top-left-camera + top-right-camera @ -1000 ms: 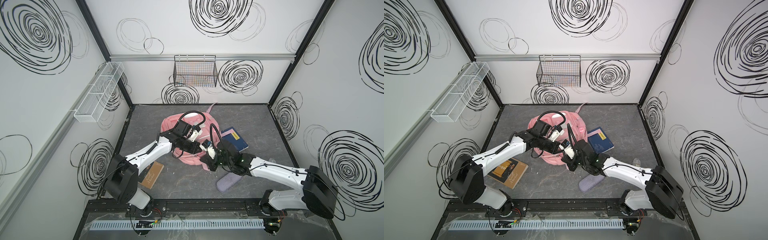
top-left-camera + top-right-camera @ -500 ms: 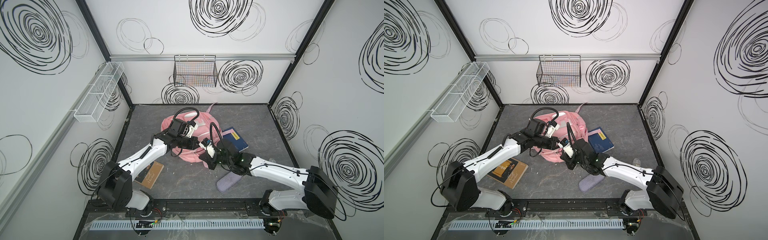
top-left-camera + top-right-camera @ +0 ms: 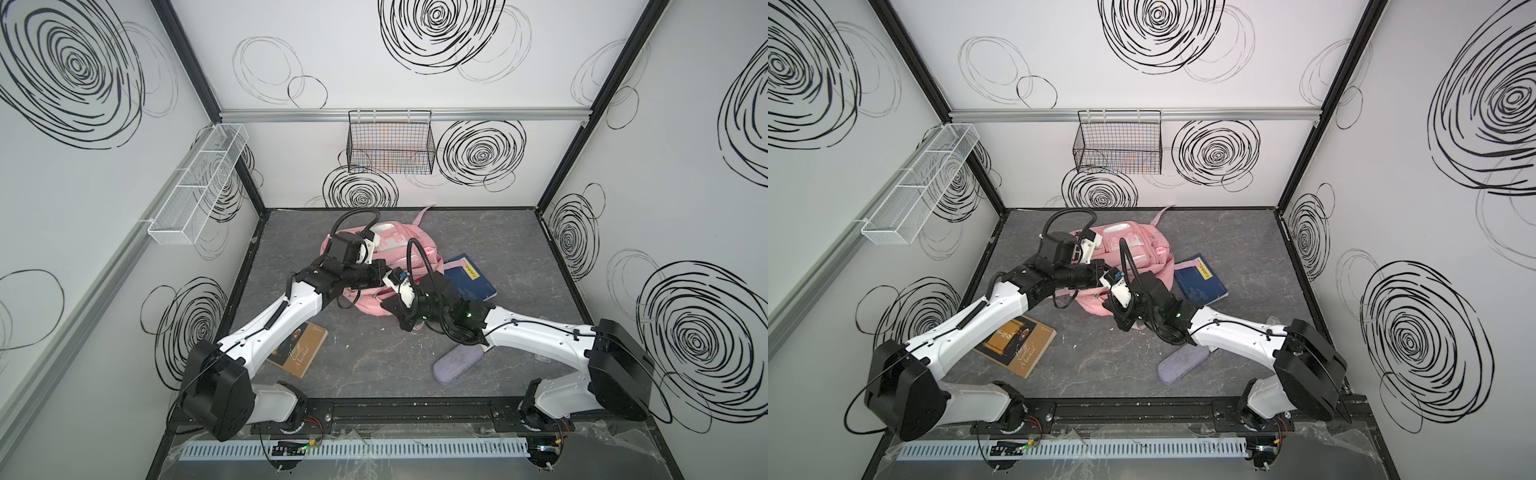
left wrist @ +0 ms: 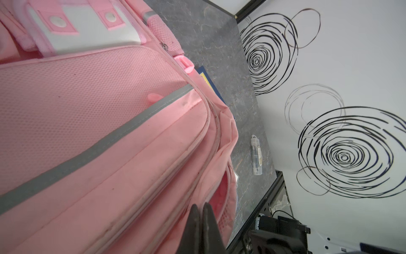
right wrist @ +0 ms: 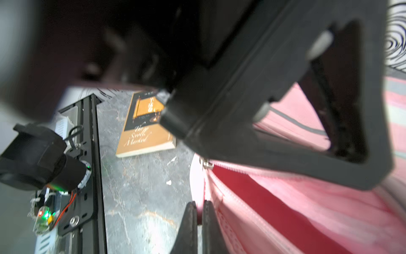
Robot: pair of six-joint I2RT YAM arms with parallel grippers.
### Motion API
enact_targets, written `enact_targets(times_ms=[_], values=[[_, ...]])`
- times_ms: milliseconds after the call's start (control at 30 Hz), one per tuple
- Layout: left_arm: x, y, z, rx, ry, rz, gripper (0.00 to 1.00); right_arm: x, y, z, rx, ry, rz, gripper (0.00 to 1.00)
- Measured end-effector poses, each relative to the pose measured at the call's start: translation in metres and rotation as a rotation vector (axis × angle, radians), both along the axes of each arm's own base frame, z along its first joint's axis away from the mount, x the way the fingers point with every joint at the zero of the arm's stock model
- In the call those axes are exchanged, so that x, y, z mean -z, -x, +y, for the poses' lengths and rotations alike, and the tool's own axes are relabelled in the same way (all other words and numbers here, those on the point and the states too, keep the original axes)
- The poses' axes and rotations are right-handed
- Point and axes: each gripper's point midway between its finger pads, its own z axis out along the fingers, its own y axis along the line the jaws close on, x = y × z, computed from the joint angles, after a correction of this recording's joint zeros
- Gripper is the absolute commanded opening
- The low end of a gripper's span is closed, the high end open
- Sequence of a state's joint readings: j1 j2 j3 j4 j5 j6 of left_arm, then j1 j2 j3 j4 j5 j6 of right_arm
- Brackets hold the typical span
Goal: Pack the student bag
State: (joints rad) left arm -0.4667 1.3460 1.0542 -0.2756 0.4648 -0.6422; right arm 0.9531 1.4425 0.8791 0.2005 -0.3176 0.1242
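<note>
At least 5 things are lying outside the student bag (image 3: 392, 245), so the packing is looking barely begun, if begun at all. The bag is lying flat on the desk (image 3: 374, 365), in the middle toward the back wall, with its main compartment (image 5: 285, 198) gaping toward the robot. The left hand (image 4: 200, 206) is clenched at the upper lip of that opening, seemingly pinching it. The right hand (image 5: 199, 203) is clenched on the lower lip with a fold of pink fabric between its fingers. Together they appear to be holding the mouth apart.

Waiting on the desk are a brown book (image 3: 297, 347) near the left arm, a blue notebook (image 3: 471, 278) just beside the bag, a grey-lilac pouch (image 3: 457, 365) near the right arm with a small white thing beside it, and a small clear case (image 4: 256, 155) close to the right wall. Whether anything is already sitting inside, I cannot tell: the part of the lining in view is showing nothing. By my judgement, the opening step is being done and at least 5 insertions are remaining.
</note>
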Motion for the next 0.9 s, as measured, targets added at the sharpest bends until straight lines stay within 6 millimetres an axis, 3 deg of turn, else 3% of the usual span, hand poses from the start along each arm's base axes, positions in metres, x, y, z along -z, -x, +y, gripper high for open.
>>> enact_targets(times_ms=[200, 567, 767, 900], values=[[-0.001, -0.003, 0.002, -0.023, 0.007, 0.003, 0.0, -0.004, -0.001, 0.004, 0.038, -0.012, -0.009, 0.0], [-0.022, -0.013, 0.002, -0.055, 0.125, -0.012, 0.0, -0.004, 0.011, -0.024, 0.077, -0.014, -0.066, 0.0], [-0.027, -0.018, 0.001, -0.079, 0.182, -0.003, 0.0, -0.008, 0.016, -0.021, 0.073, -0.003, -0.123, 0.0], [-0.024, -0.018, 0.0, -0.093, 0.209, 0.022, 0.0, 0.0, 0.021, -0.011, 0.052, 0.032, -0.145, 0.0]])
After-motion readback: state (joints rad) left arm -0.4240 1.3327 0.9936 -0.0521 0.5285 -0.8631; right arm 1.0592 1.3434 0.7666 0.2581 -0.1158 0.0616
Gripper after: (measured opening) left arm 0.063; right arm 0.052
